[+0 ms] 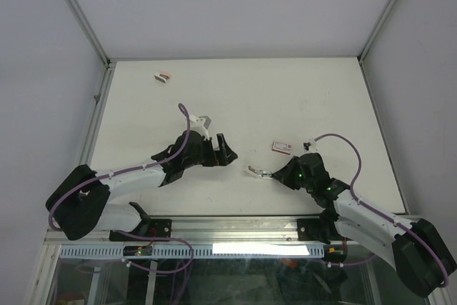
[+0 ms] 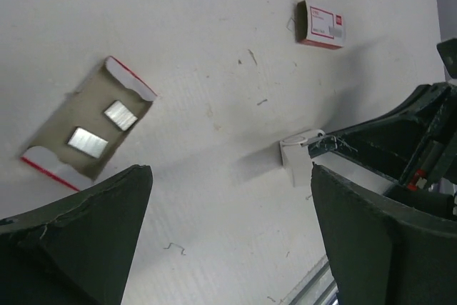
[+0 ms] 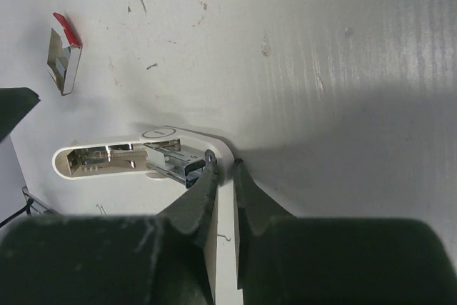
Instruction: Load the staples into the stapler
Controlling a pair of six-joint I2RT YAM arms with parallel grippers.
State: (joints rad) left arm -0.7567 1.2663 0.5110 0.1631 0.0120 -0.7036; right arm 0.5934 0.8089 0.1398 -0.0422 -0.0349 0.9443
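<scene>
Right gripper [image 3: 223, 168]: item one on my screen. The fingers are pinched almost together on the hinge end of the stapler [image 3: 168, 136], which is folded open with its metal magazine showing. The right arm reaches in from 5 o'clock of the table [image 1: 321, 91] toward the middle, with the wrist dipped to the surface.

Left gripper [image 2: 230, 173]: jaws spread wide, nothing between them. It hovers over the table on an arm stretched in from 7 o'clock. Its tips face the right gripper and stand apart from it.

Count, as I read it:
- Arms: two.
- Stapler: one, near the table's middle, at about 5 o'clock of centre.
- Staples [image 2: 88, 142]: two silvery strips side by side in one opened cardboard tray [image 2: 86, 105]. They sit beneath the left gripper, well apart from the stapler.
- Red-and-white box [image 2: 323, 25]: one, at 1 o'clock of the stapler, near it.
</scene>
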